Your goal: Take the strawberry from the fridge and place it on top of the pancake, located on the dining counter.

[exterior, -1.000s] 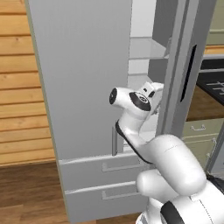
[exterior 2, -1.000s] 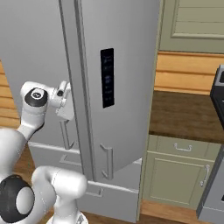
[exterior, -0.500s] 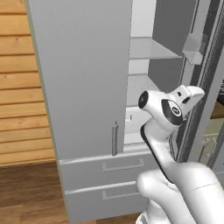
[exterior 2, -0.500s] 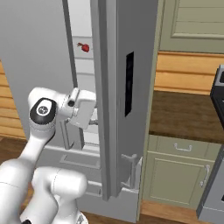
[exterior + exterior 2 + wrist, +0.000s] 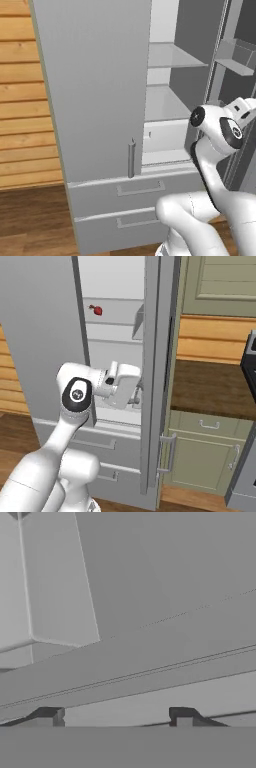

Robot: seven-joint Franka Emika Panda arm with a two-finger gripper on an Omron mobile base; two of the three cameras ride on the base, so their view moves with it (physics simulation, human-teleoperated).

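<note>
The fridge (image 5: 95, 100) stands with its right door swung wide and its left door shut, the white shelved interior open between them; the gripper (image 5: 136, 387) sits at that gap, just inside the open door's edge and level with the lower shelf. Below the hand lie the fridge's two lower drawers (image 5: 125, 205), each with a flat bar handle. To the hand's right, past the open door, a pale green cabinet (image 5: 210, 451) carries a dark wooden worktop (image 5: 215, 383). In the hand view the two finger tips (image 5: 50, 716) stand well apart, so the hand is spread with nothing between them, facing grey fridge panels at close range. The strawberry (image 5: 98, 310) rests on an upper shelf, above the hand and to its left, well apart from it.
</note>
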